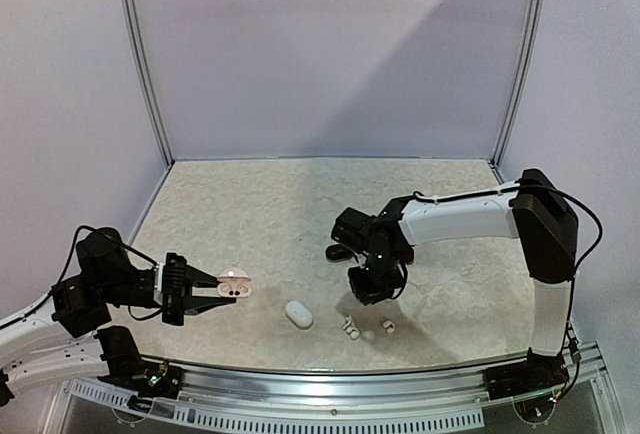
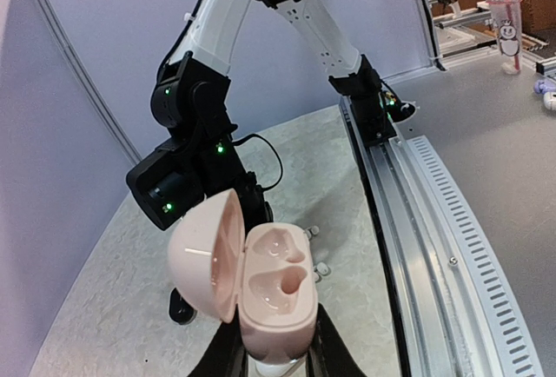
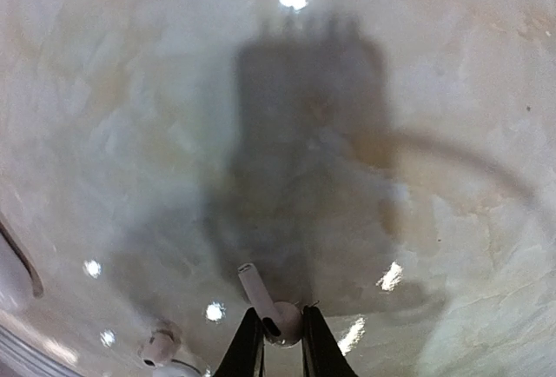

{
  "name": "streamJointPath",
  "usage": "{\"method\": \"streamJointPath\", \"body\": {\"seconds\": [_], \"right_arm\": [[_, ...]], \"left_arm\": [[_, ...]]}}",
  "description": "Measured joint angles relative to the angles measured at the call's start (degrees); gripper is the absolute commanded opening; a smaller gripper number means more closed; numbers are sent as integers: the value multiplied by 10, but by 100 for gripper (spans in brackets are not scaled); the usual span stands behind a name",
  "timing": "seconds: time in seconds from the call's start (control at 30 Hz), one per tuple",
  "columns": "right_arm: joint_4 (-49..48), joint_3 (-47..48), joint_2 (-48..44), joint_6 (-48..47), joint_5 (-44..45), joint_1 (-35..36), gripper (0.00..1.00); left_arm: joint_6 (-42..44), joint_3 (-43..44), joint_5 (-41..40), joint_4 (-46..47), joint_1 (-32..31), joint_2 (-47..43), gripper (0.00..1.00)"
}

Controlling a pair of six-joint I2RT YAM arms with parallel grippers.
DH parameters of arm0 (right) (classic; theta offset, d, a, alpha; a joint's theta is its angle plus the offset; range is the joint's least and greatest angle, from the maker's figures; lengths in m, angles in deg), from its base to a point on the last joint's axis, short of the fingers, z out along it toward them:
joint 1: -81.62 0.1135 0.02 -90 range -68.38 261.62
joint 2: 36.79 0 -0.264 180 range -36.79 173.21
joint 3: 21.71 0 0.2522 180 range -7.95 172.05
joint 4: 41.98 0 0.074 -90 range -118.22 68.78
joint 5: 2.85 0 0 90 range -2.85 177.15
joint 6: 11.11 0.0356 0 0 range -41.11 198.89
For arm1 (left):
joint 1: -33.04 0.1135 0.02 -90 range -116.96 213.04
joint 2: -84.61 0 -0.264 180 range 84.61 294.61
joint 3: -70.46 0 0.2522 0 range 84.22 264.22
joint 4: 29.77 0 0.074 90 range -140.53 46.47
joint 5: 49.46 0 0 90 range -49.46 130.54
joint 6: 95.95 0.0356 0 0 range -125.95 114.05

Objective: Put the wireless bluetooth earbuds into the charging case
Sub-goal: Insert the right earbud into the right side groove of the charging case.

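My left gripper (image 1: 212, 290) (image 2: 276, 355) is shut on the base of a pink charging case (image 1: 236, 285) (image 2: 276, 294) and holds it above the table at the left. Its lid (image 2: 204, 255) is swung open, and both moulded sockets are empty. In the right wrist view my right gripper (image 3: 283, 335) is shut on the head of a white earbud (image 3: 280, 312), whose stem points up and to the left. From above, the right gripper (image 1: 372, 294) hangs over the table's middle. More white earbuds (image 1: 351, 330) (image 1: 387, 326) (image 3: 159, 348) lie on the table near it.
A closed white case (image 1: 298, 314) lies between the two grippers. A black object (image 1: 340, 251) (image 2: 180, 306) sits behind the right wrist. The right arm (image 2: 187, 177) stands well to the right of the held case. A metal rail (image 1: 330, 379) runs along the table's near edge.
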Motion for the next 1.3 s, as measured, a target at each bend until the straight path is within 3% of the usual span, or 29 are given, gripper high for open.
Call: {"method": "streamJointPath", "body": {"seconds": [0.27,0.5,0.9,1.3], "right_arm": [[105,45,1,-336,-47,7,4],[194,114,36,-624,-20,28,4],[229,140,56,-911,0,87,3],[274,129,36,-1052,-30,162,3]], "left_arm": [[0,0,0,0,1,0,0],[1,0,2,-1,3,0,0],[0,0,5,-3,10,6,0],[0,0,10,-3,11,6,0]]}}
